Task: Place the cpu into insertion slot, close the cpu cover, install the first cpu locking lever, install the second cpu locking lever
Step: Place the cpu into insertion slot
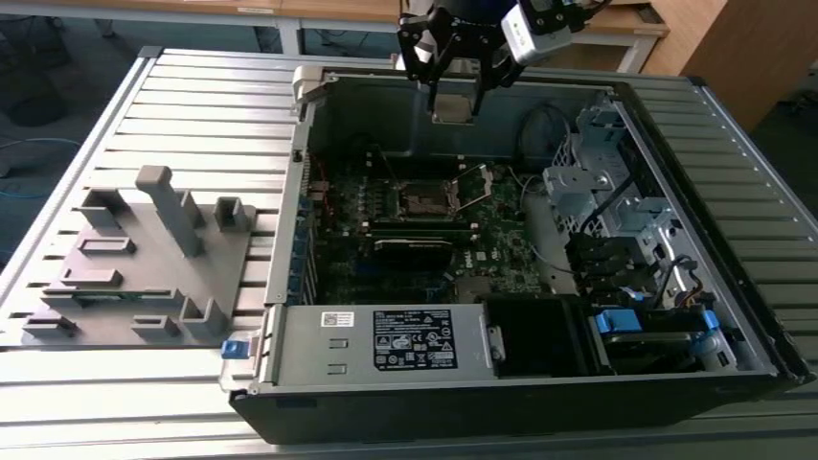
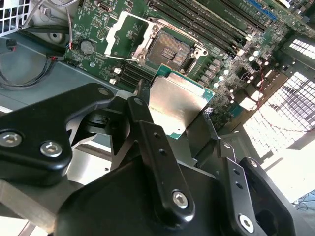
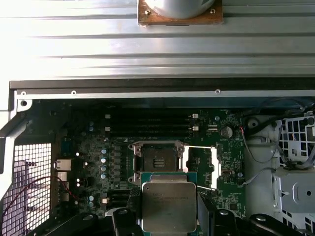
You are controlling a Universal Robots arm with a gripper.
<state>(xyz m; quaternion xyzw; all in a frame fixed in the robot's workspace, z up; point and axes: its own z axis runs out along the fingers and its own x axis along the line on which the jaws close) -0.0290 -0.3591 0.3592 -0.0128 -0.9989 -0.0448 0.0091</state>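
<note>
Fingers (image 2: 143,93) pinch the cpu (image 2: 179,105) by its edges. I see it top-centre in the exterior view, clear of the insertion slot (image 2: 170,49) — cpu cover (image 2: 123,32) open.

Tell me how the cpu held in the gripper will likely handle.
The cpu is probably rigid: a flat metal-faced plate held by its edges. Its smooth face looks slippery, so the gripper could lose it. Likely light, being thin.

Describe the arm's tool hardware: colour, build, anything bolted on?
The tool is matte black: chunky linked bars with rounded ends, pinned by silver screw heads, narrowing to flat fingers. In the exterior view, a light grey camera box with a dark lens is mounted beside its black body.
</note>
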